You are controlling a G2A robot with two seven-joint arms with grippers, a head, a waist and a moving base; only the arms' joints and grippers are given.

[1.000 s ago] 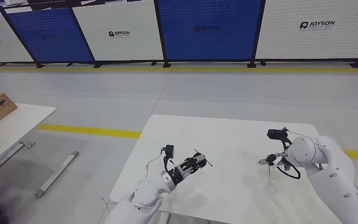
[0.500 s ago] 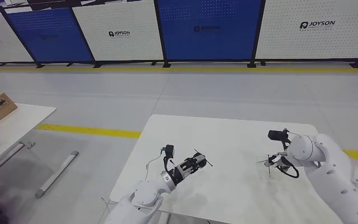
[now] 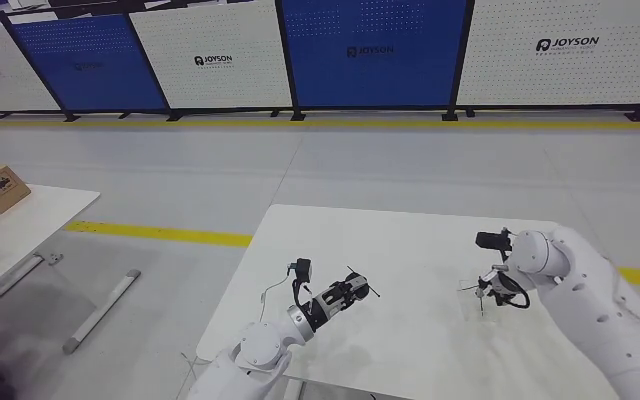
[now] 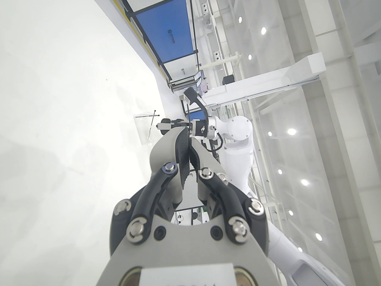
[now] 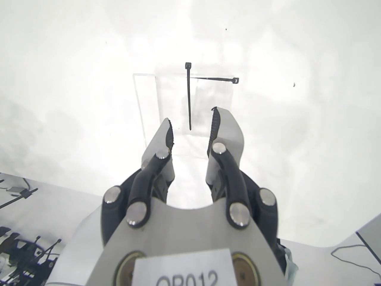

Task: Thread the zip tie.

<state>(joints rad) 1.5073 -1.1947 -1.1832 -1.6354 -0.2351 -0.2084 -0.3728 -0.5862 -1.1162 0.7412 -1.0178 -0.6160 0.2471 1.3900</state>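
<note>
Pinches a thin black zip tie [image 3: 372,291] between the pressed-together fingers of the left gripper [image 3: 352,288], over the left half of the white tabletop [image 3: 400,235], toward its near edge. Lets the tie stick out of the fingertips on both sides at a slant.

Holds the right gripper [image 5: 192,123] spread, with nothing between its fingers, near the tabletop's right edge and just short of a clear plastic stand [image 5: 148,105].

Shows on that stand a second zip tie [image 5: 189,99], with its square head away from the gripper and its tail tip pointing into the gap between the open fingers, touching neither. Cannot tell whether it lies flat or leans.

Shows a third zip tie [image 5: 217,79] running crosswise along the stand's far edge, with its thin end meeting the second one just below the head and its own head at the stand's side.

Sets the two grippers well apart across the tabletop, with the closed left fingertips pointing toward the stand.
</note>
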